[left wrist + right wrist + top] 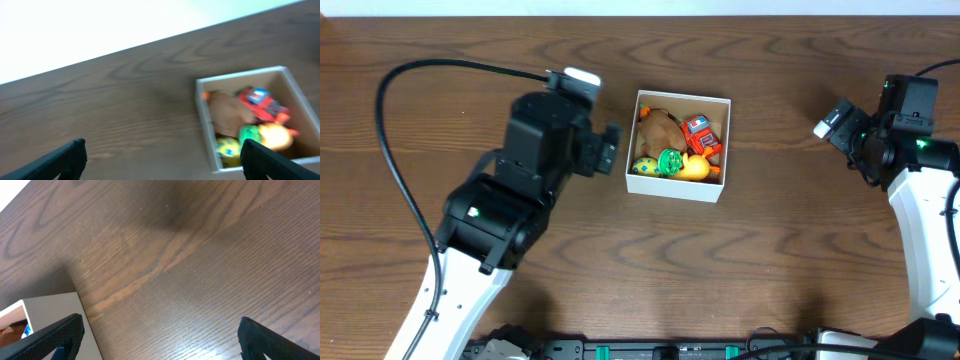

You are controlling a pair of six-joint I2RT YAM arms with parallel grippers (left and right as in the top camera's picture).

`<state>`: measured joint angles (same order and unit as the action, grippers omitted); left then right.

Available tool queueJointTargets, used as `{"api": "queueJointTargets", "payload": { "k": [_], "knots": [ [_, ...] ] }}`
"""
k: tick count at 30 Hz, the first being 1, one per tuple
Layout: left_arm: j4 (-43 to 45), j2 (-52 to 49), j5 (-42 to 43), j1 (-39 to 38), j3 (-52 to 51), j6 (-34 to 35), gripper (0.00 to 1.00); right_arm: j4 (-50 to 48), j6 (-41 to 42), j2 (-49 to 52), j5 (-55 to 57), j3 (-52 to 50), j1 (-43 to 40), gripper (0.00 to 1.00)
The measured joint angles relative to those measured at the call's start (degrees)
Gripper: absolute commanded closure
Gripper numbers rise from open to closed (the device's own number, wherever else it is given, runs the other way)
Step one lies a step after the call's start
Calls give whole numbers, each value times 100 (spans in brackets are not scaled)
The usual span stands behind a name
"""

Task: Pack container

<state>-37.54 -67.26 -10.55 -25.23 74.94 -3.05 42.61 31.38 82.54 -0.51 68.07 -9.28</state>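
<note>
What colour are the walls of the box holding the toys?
White. The box shows clearest in the overhead view.

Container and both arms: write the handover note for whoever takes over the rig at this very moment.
Left gripper: open, empty, just left of the container.
Right gripper: open, empty, over the table well to its right.
Container: mid-table, holding a brown toy, red toy, green toy and yellow toy.
Done: toys packed, it seems.
Left: no loose toy shows; probably just park the arms.
</note>
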Motion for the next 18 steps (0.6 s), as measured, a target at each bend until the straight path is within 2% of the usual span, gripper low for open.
{"api": "queueJointTargets", "payload": {
  "k": [10,18],
  "knots": [
    [-345,173,-229,761,-79,2,2,0,0,0,0,0,0,1],
    [-374,1488,260,1764,-896,7,2,0,0,0,0,0,0,1]
  ]
}}
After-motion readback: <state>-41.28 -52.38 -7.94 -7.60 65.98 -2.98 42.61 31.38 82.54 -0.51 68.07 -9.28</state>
